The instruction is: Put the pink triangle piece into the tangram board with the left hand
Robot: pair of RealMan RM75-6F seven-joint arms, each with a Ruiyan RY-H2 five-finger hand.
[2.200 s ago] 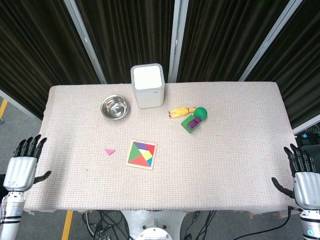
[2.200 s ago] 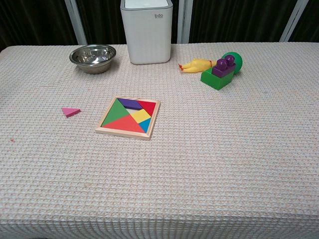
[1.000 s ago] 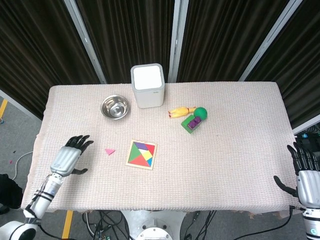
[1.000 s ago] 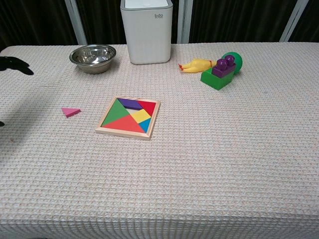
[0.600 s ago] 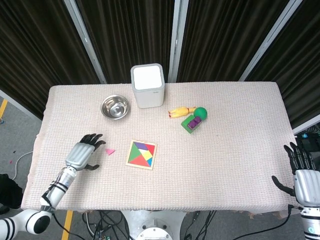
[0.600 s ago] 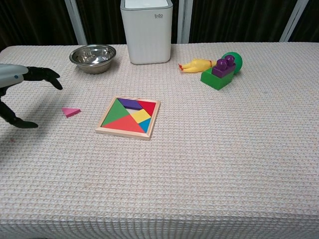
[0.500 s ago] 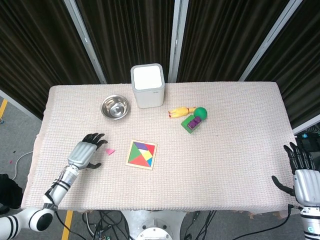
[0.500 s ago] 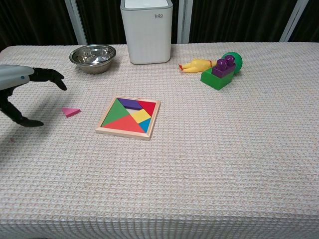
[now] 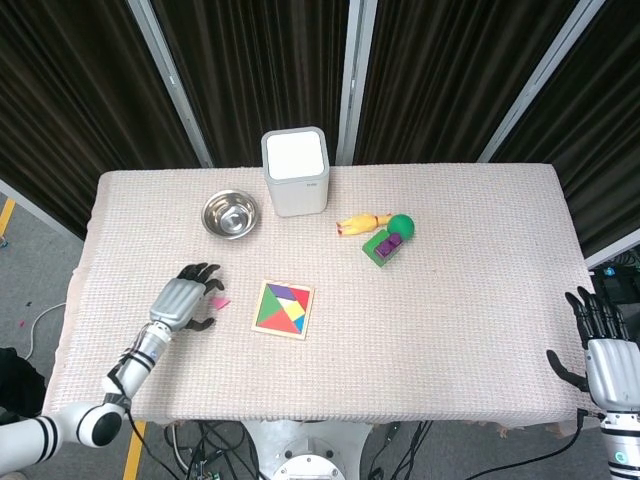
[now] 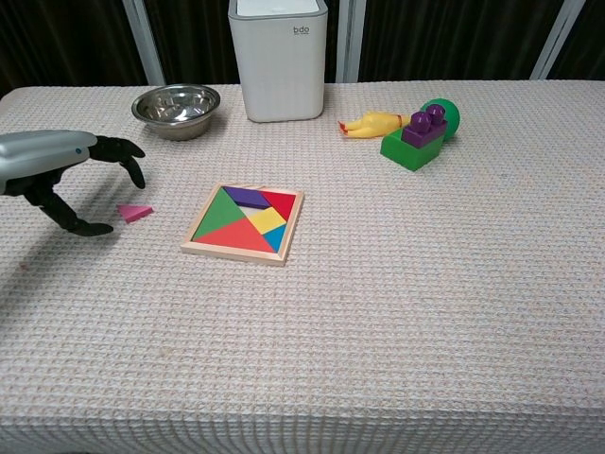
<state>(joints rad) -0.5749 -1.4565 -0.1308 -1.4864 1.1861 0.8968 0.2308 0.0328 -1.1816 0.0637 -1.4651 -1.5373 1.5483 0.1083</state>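
The pink triangle piece lies flat on the cloth left of the tangram board, a wooden square frame filled with coloured pieces. My left hand hovers just left of the triangle, fingers spread and curved, thumb low near the cloth, holding nothing. In the head view the left hand does not cover the triangle. My right hand hangs open off the table's right front corner, far from the board.
A steel bowl and a white bin stand at the back. A yellow rubber chicken, a green ball and a green block with purple studs sit at the back right.
My left hand has come in from off the table's left edge and moved right to just left of the pink triangle. The right hand has stayed put.
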